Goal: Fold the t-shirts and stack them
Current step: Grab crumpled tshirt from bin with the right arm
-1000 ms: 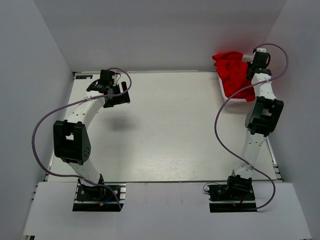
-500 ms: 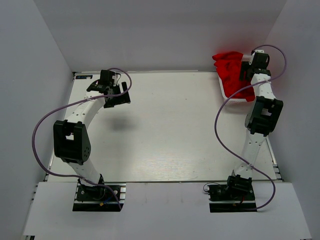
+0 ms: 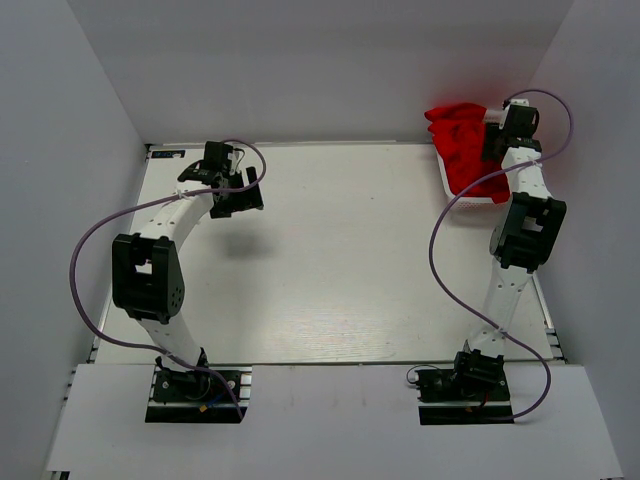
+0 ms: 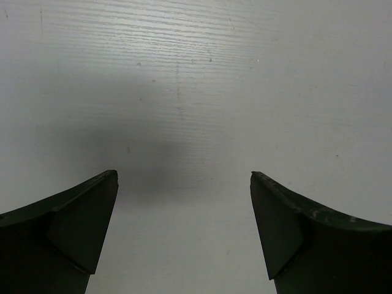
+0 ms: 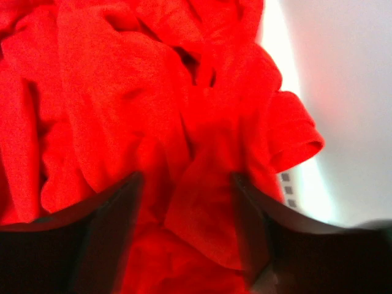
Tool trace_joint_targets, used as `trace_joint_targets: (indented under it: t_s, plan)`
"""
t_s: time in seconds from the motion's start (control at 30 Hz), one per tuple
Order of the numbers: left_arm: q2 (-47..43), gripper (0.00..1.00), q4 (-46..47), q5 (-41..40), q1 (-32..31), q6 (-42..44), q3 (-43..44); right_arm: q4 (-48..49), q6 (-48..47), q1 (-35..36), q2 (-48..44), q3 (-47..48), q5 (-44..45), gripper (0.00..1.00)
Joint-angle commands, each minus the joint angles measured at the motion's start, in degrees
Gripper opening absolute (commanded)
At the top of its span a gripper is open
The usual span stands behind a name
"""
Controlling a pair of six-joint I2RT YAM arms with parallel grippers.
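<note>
Right gripper [image 5: 185, 179], above the red t-shirts [image 5: 116, 98] heaped in the basket [image 3: 470, 204]: jaws were pinched together a second ago, now spread wide with a cloth fold between them. Left gripper [image 3: 238, 190] has drifted slightly toward the basket.

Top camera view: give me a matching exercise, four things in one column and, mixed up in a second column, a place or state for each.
Things:
1. t-shirts
2. basket
3. left gripper
4. right gripper

Place or state:
A. open, above bare table
B. white, at the far right corner
C. open, right over red cloth
D. red, heaped in the basket

Pairs: 1-D, 2-B, 3-A, 4-C
</note>
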Motion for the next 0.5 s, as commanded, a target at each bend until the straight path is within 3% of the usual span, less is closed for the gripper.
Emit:
trace_joint_targets:
  t_s: [0.0, 0.07, 0.1, 0.47]
  plan:
    - [-0.6, 0.99, 0.5, 0.6, -0.3, 0.0, 2.7, 2.6, 1.0, -0.1, 0.2, 1.0, 3.1, 0.6]
    - [-0.1, 0.99, 0.0, 0.6, -0.3, 0.0, 2.7, 3.2, 1.3, -0.1, 0.4, 1.0, 5.1, 0.32]
    - [-0.1, 0.99, 0.0, 0.6, -0.3, 0.0, 3.2, 3.5, 1.9, -0.1, 0.3, 0.9, 5.4, 0.0]
    - [-1.3, 0.99, 0.0, 0.6, -0.3, 0.0, 3.3, 8.5, 4.2, -0.1, -6.3, -2.6, 6.1, 0.0]
